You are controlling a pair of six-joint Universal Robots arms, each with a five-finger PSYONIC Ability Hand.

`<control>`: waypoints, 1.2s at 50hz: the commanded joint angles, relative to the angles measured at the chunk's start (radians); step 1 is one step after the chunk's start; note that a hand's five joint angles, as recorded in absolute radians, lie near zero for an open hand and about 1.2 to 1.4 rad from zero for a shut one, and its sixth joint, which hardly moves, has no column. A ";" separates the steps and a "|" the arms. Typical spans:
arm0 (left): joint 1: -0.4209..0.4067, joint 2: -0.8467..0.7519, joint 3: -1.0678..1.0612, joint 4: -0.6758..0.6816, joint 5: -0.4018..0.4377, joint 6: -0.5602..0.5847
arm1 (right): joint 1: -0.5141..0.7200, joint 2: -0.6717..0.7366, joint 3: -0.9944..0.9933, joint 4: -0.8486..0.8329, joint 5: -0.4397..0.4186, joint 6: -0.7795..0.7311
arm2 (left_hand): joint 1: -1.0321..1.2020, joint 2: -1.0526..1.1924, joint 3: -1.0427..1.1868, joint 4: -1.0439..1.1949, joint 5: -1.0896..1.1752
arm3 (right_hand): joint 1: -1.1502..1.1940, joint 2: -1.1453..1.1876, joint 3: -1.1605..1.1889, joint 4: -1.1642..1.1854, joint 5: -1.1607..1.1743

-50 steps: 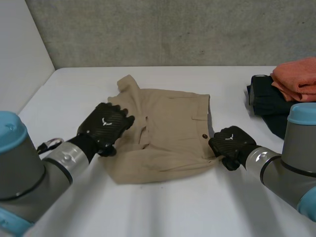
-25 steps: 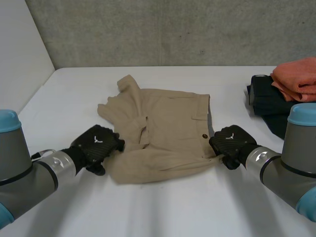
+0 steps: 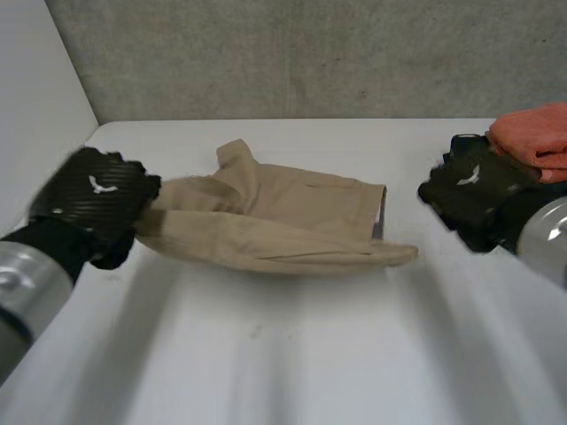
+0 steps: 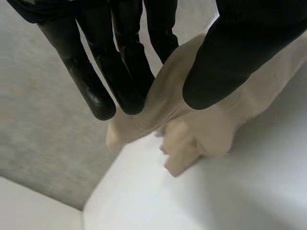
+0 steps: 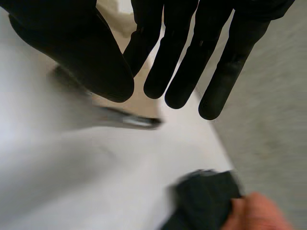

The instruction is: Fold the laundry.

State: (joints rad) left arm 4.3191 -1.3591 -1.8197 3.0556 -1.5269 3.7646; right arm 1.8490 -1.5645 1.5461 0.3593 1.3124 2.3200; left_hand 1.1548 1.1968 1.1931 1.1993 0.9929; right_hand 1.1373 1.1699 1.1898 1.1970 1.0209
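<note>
The khaki shorts (image 3: pixel 283 221) lie bunched across the middle of the white table (image 3: pixel 283 354). My left hand (image 3: pixel 93 199) is raised at their left end. In its wrist view the fingers (image 4: pixel 120 62) and thumb pinch a fold of the shorts (image 4: pixel 201 124), which hangs from the grip down to the table. My right hand (image 3: pixel 469 190) hovers to the right of the shorts' right end, apart from the cloth. Its fingers (image 5: pixel 182 57) are straight with nothing between them and the thumb. The shorts (image 5: pixel 141 103) lie on the table beyond its fingertips.
A dark folded garment (image 5: pixel 206 196) with an orange cloth (image 3: pixel 536 137) on top sits at the table's right edge, just behind my right hand. A white side wall (image 3: pixel 35 106) borders the table on the left, and a grey concrete wall (image 3: pixel 310 53) runs along the back.
My left hand has closed on the shorts' left end and lifted it up and to the left. My right hand has let go of the right edge and moved up towards the pile.
</note>
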 commanded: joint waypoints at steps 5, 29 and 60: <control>-0.065 -0.115 0.068 -0.009 -0.048 -0.014 | -0.001 0.030 -0.119 0.021 -0.015 0.085 | 0.241 0.199 0.203 0.197 0.229 | 0.259 0.226 0.206 0.199 0.201; -0.116 -0.436 0.266 0.095 -0.093 -0.016 | 0.225 0.129 0.296 -0.307 0.044 0.728 | 0.241 0.199 0.203 0.197 0.229 | -0.726 -0.759 -0.779 -0.786 -0.785; -0.110 -0.471 0.410 0.089 -0.130 -0.127 | 0.466 0.526 0.089 -0.540 0.292 0.846 | 0.241 0.199 0.203 0.197 0.229 | 0.206 0.173 0.153 0.146 0.148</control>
State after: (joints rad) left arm 4.2100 -1.8331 -1.4103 3.1474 -1.6539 3.6785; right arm 2.3150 -1.0486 1.6429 -0.1611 1.5983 3.1765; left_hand 1.1548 1.1976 1.1953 1.1996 0.9930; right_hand 0.8135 0.7945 0.7980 0.7987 0.5943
